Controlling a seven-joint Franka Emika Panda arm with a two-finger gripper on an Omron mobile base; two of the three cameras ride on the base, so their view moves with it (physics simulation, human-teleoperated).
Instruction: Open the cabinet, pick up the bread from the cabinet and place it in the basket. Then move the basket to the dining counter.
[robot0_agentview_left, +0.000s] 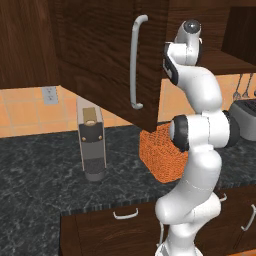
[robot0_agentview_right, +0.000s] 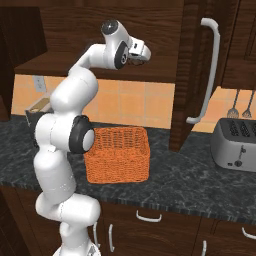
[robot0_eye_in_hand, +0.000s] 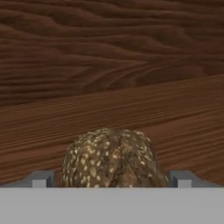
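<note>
While the cabinet (robot0_agentview_left: 107, 60) door stands swung out across the upper centre of the left base view, you see its long curved silver handle (robot0_agentview_left: 136, 62) facing you and the white arm (robot0_agentview_left: 200, 145) rising from the lower right toward the open cabinet at the upper right. Note the claw (robot0_eye_in_hand: 112, 181) in the hand view: its two grey tips sit low in the frame, one at lower left and one at lower right, spread wide apart. Between them, at lower centre, lies the bread (robot0_eye_in_hand: 113, 159), a dark brown rounded lump flecked with pale seeds, resting on the wooden cabinet shelf (robot0_eye_in_hand: 131, 109); whether the tips touch it you cannot tell. Look to the right base view for the basket (robot0_agentview_right: 119, 154), orange and woven, at centre frame on the black speckled worktop (robot0_agentview_right: 190, 185), directly below the raised hand. You find a coffee machine (robot0_agentview_left: 91, 142) at centre left of the left base view, well apart from the basket, and a grey toaster (robot0_agentview_right: 235, 145) at the right edge of the right base view.
</note>
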